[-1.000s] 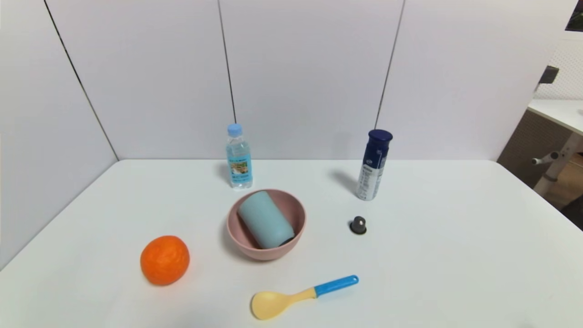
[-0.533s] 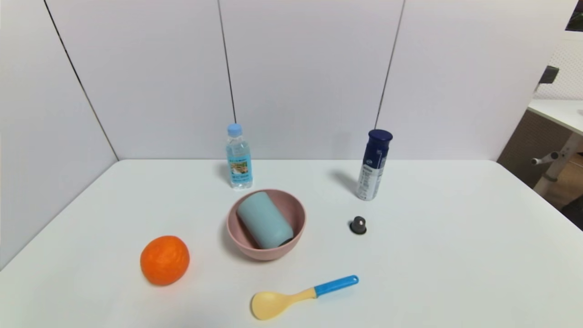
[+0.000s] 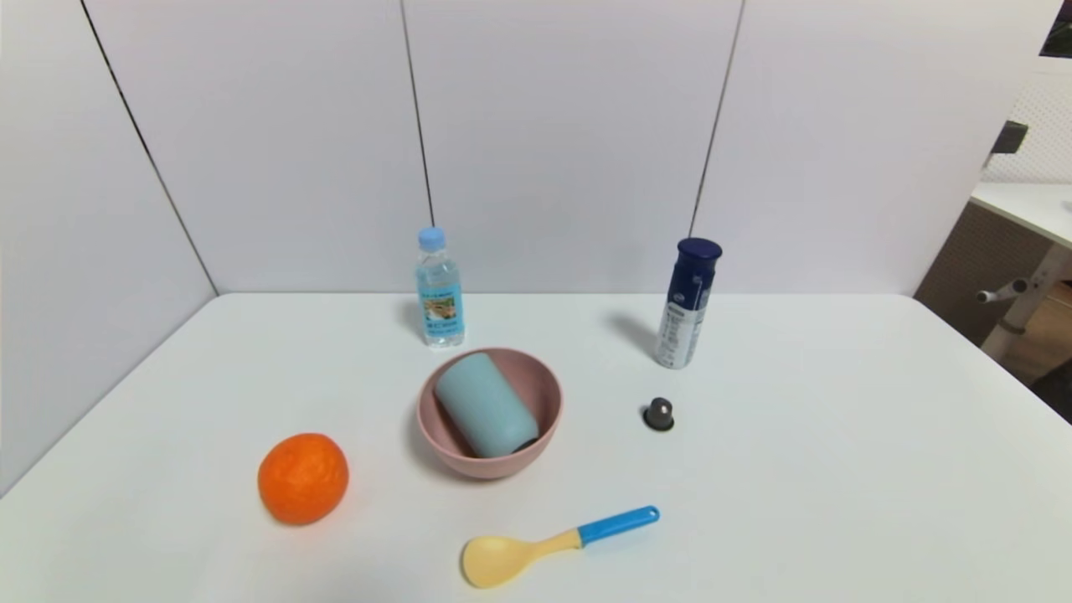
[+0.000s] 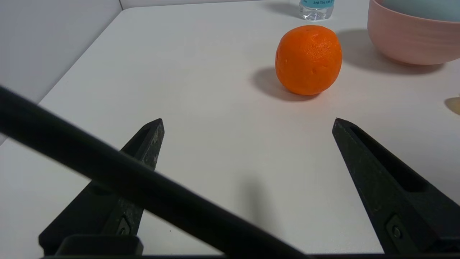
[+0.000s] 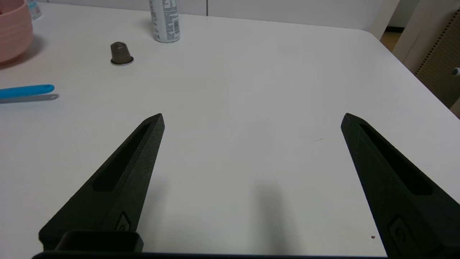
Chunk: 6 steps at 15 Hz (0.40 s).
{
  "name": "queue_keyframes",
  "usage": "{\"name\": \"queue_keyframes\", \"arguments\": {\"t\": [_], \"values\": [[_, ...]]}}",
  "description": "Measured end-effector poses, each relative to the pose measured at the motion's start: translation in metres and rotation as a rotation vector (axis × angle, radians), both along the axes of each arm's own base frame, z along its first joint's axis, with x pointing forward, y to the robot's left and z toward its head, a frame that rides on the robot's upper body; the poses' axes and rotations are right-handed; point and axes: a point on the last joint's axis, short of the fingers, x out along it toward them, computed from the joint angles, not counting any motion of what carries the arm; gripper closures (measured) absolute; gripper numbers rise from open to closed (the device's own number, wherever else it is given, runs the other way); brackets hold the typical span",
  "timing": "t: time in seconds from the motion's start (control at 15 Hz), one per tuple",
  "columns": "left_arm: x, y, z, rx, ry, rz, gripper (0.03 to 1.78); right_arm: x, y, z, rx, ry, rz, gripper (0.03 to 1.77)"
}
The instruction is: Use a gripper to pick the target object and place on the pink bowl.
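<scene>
task status: placement appears complete. the teal cup [image 3: 487, 404] lies tilted on its side inside the pink bowl [image 3: 435, 435], which sits near the middle of the table [image 3: 837, 469], toward its far edge. left gripper [image 4: 248, 122] is spread wide and holds nothing, low over the table near its left edge, short of the orange [image 4: 308, 59]. right gripper [image 5: 251, 120] is likewise wide and carrying nothing, over the right part of the table. neither arm shows in the head view. judged remaining: nothing.
</scene>
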Motion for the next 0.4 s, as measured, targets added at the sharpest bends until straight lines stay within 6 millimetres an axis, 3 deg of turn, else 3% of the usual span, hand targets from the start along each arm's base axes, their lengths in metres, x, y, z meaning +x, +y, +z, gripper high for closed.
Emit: {"name": "queue_keyframes", "arguments": {"t": [0.4], "values": [[0.0,0.0,0.0,0.0,0.0,0.0,0.12,-0.0007,-0.0002,-0.0003,0.032,-0.008,-0.009,0.1]]}}
